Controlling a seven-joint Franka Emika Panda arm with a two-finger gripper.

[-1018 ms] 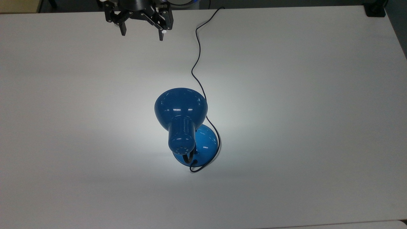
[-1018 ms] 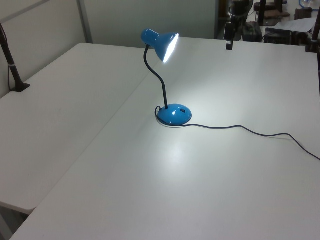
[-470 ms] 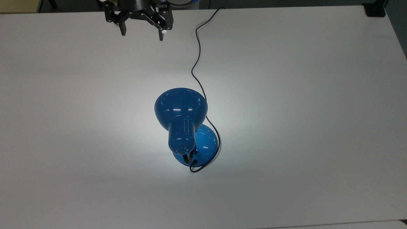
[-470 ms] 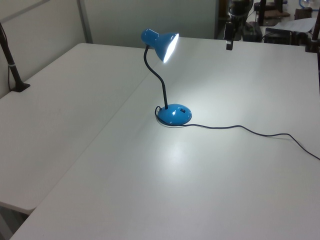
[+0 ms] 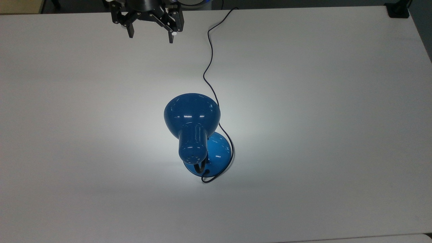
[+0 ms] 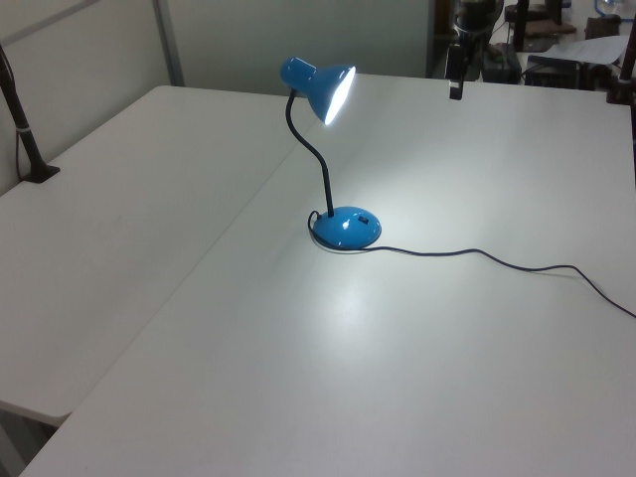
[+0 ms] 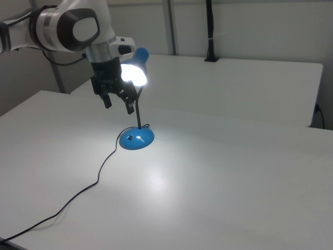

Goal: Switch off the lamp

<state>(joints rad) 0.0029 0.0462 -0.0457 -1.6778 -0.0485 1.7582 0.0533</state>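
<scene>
While lit: lamp (image 5: 197, 133), mid-table in top view, well apart from gripper (image 5: 150, 37) at far edge, fingers spread, empty. Left view: base switch (image 6: 364, 220) facing right, toward cord. Right view: switch (image 7: 131, 138) below gripper (image 7: 119, 106), farther from camera.

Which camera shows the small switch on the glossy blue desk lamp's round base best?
The right view: the dark switch faces it on the glossy blue desk lamp's round base. The left view shows it small. In the top view, the dome shade overhangs the base.
</scene>
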